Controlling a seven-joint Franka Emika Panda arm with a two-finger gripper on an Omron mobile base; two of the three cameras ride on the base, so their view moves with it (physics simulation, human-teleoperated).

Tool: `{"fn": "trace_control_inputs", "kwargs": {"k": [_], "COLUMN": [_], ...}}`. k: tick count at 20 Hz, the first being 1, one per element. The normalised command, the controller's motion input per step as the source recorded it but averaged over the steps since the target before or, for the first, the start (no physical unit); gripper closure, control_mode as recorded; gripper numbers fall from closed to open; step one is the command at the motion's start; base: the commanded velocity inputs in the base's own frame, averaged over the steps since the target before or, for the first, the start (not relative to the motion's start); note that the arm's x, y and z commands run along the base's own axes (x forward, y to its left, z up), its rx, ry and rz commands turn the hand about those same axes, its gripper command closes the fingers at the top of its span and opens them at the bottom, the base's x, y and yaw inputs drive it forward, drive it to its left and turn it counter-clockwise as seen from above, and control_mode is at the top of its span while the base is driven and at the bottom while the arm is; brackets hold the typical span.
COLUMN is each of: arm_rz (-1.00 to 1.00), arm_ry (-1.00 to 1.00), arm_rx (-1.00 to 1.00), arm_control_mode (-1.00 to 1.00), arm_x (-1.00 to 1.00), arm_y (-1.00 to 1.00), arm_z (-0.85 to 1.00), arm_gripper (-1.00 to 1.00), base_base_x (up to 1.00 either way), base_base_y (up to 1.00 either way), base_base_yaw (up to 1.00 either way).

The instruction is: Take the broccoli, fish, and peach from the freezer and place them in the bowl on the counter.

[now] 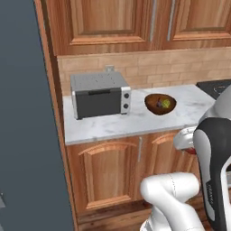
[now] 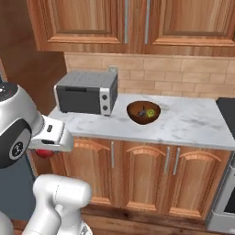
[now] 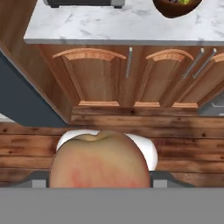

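The peach [image 3: 99, 162], red-orange with a pale top, fills the space between my fingers in the hand view; my gripper [image 3: 99, 177] is shut on it. From the base, the gripper [image 2: 44, 152] hangs low in front of the cabinets, a red sliver of peach [image 1: 191, 151] showing under the hand. The dark wooden bowl [image 1: 154, 99] sits on the marble counter [image 1: 113, 124], right of the toaster oven. Inside it lie the yellowish-green broccoli [image 1: 167, 103] and the dark fish [image 1: 158, 105]. The slate-blue freezer [image 1: 22, 135] stands at the left.
A grey toaster oven [image 1: 99, 94] stands on the counter's left part. A black stove top [image 2: 227, 105] borders the counter on the right. Brown cabinet doors [image 3: 92, 78] lie below the counter, upper cabinets above. Wooden floor [image 3: 183, 140] lies under the hand.
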Motion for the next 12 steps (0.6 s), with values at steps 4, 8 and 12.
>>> {"fn": "trace_control_inputs", "kwargs": {"k": [4, 8, 12], "arm_rz": [0.0, 0.0, 0.0], "arm_ry": [0.0, 0.0, 0.0], "arm_rx": [0.0, 0.0, 0.0], "arm_control_mode": [1.0, 1.0, 1.0], "arm_x": [0.0, 0.0, 0.0], "arm_y": [0.0, 0.0, 0.0], "arm_z": [0.0, 0.0, 0.0], "arm_gripper": [1.0, 1.0, 1.0], "base_base_x": [0.37, 0.65, 0.82], "base_base_y": [-1.0, -0.76, -0.47], "base_base_yaw": [-0.04, 0.0, 0.0]}}
